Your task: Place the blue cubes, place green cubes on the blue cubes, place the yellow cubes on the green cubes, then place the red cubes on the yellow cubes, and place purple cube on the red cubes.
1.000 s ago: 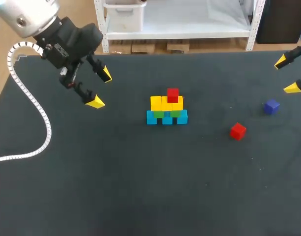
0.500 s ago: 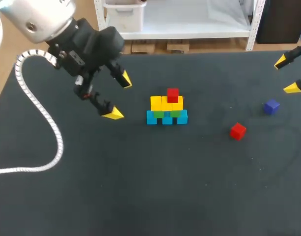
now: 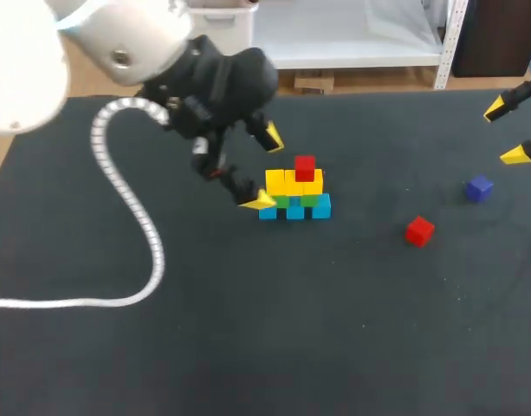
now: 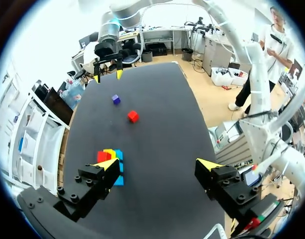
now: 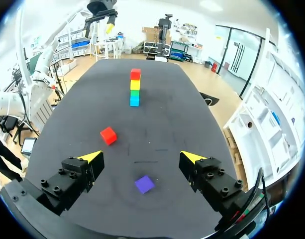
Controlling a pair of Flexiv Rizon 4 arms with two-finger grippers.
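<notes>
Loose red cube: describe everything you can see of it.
The loose red cube is a small, plain block, evenly red, with a matte, plastic-like look. It sits flat on the dark table, turned slightly askew to the table's edges. It lies between the stack and the purple cube, apart from both and somewhat nearer the robot's side. Only the table touches it. It lies ahead of the open right gripper, past the purple cube.
</notes>
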